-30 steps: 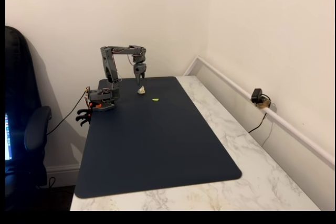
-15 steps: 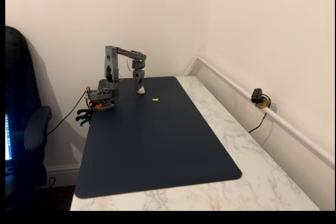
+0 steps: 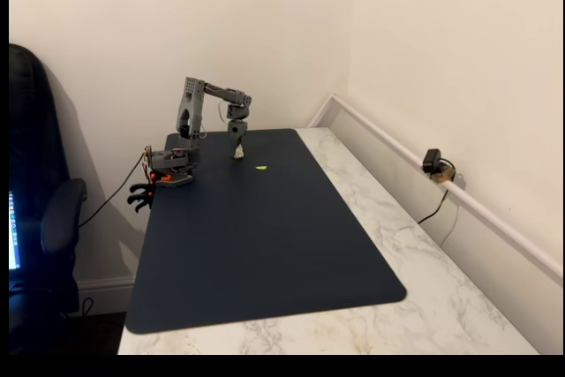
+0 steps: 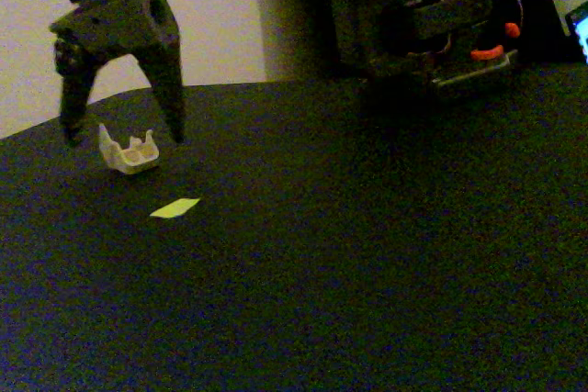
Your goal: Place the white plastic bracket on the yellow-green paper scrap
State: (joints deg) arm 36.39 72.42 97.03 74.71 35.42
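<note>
On the dark mat [image 4: 367,273], nearest the low fixed camera: the yellow-green paper scrap [image 4: 175,207], one flat sliver, bare, nothing on it. Just behind it, apart from it: the white plastic bracket [image 4: 129,151], one piece, resting on the mat, open side up, its long axis running roughly left to right in this view. Above and around the bracket: my gripper [image 4: 123,140], fingers spread wide, one tip to each side of the piece, neither visibly touching it; the bracket sits low between them, so I judge the closing line crosses its length. Farthest back: my base [image 4: 423,34], at the mat's rear edge. In the high fixed view my gripper [image 3: 237,154] points down over the bracket [image 3: 237,155], with the scrap [image 3: 262,167] just to its right. Step in hand, as I judge it: closing on the bracket; carry not yet begun.
</note>
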